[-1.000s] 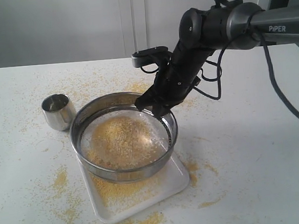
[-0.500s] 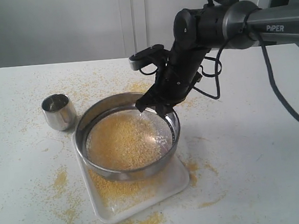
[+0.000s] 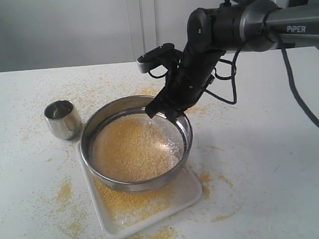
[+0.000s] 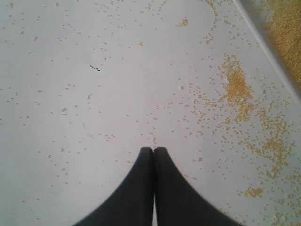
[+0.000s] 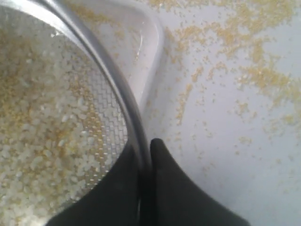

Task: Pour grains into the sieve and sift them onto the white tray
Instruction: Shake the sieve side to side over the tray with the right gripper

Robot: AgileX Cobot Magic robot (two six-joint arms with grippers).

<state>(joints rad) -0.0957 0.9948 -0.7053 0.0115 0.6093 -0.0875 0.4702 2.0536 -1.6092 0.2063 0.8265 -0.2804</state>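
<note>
The sieve (image 3: 90,149) is a wide round steel ring with a mesh bottom. It is held a little above the white tray (image 3: 189,191). Yellow and pale grains (image 3: 134,148) fill its mesh. My right gripper (image 3: 167,112) is shut on the sieve's far right rim, one finger inside and one outside. In the right wrist view the rim (image 5: 113,80) runs between the black fingers (image 5: 171,188), with grains (image 5: 42,141) on the mesh and the tray corner (image 5: 157,42) beyond. My left gripper (image 4: 153,149) is shut on nothing, over bare table, and does not show in the exterior view.
A small shiny steel cup (image 3: 62,118) stands upright left of the sieve. Spilled yellow meal (image 3: 66,191) lies scattered on the white table around the tray. In the left wrist view, the tray's edge (image 4: 263,47) and loose grains (image 4: 235,89) show off to one side of the fingers.
The sieve has shifted slightly right and back over the tray, carried by my right gripper. The grains have spread more evenly over the mesh. The cup has not moved.
</note>
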